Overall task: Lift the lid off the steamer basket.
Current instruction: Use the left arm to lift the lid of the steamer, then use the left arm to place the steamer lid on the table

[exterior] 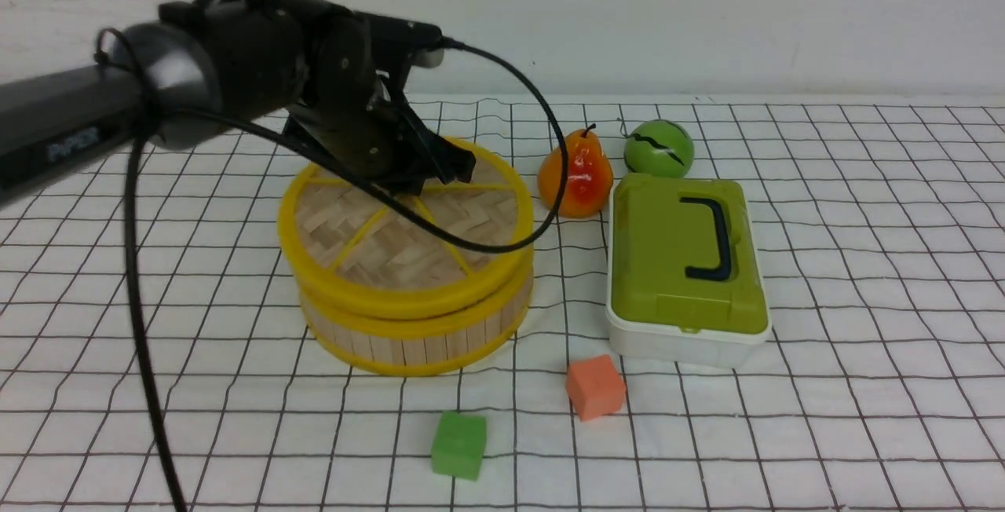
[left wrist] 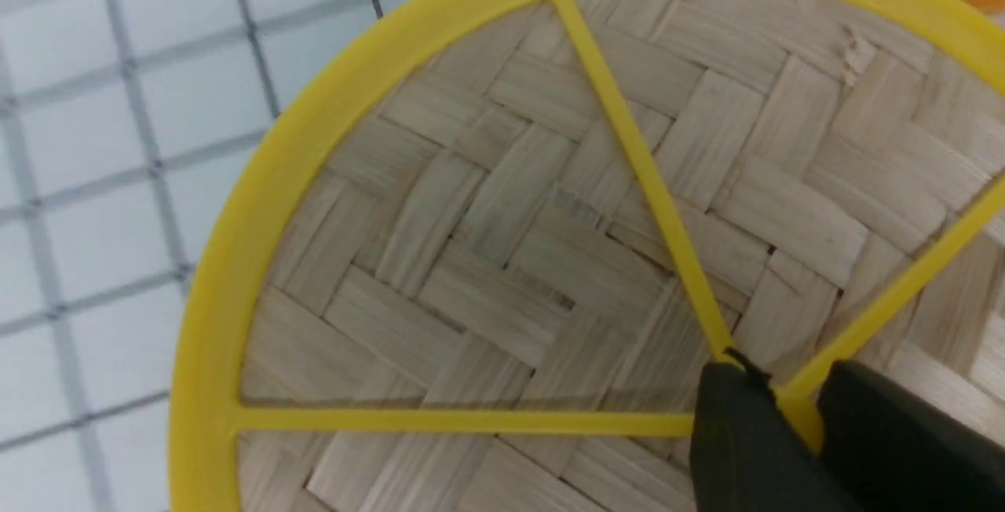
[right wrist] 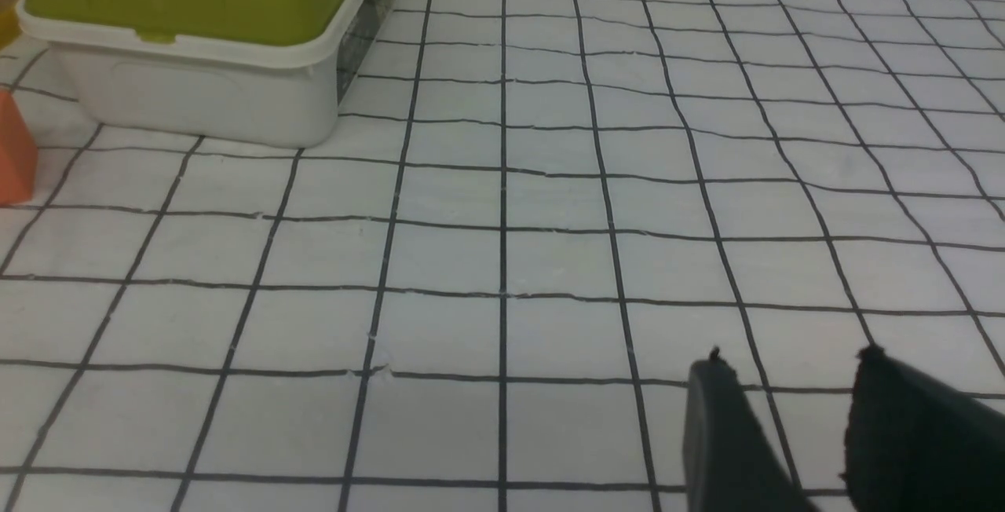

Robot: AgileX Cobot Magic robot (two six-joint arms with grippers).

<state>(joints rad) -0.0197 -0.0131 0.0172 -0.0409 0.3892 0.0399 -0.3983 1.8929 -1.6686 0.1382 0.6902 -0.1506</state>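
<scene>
The lid (exterior: 377, 249), a woven bamboo disc with a yellow rim and spokes, lies on the steamer basket (exterior: 416, 339), a round tub of wooden slats with yellow rims, left of the table's centre. My left gripper (exterior: 420, 182) reaches down onto the lid's middle. In the left wrist view the gripper (left wrist: 785, 390) is shut on the yellow hub where the lid's (left wrist: 471, 261) spokes meet. My right gripper (right wrist: 789, 363) is open and empty, low over the checked cloth; it does not show in the front view.
An orange pear (exterior: 577, 174) and a green ball (exterior: 658, 148) stand behind a white box with a green lid (exterior: 683, 261), right of the basket. An orange cube (exterior: 595, 386) and a green cube (exterior: 458, 444) lie in front. The box (right wrist: 196, 41) also shows in the right wrist view.
</scene>
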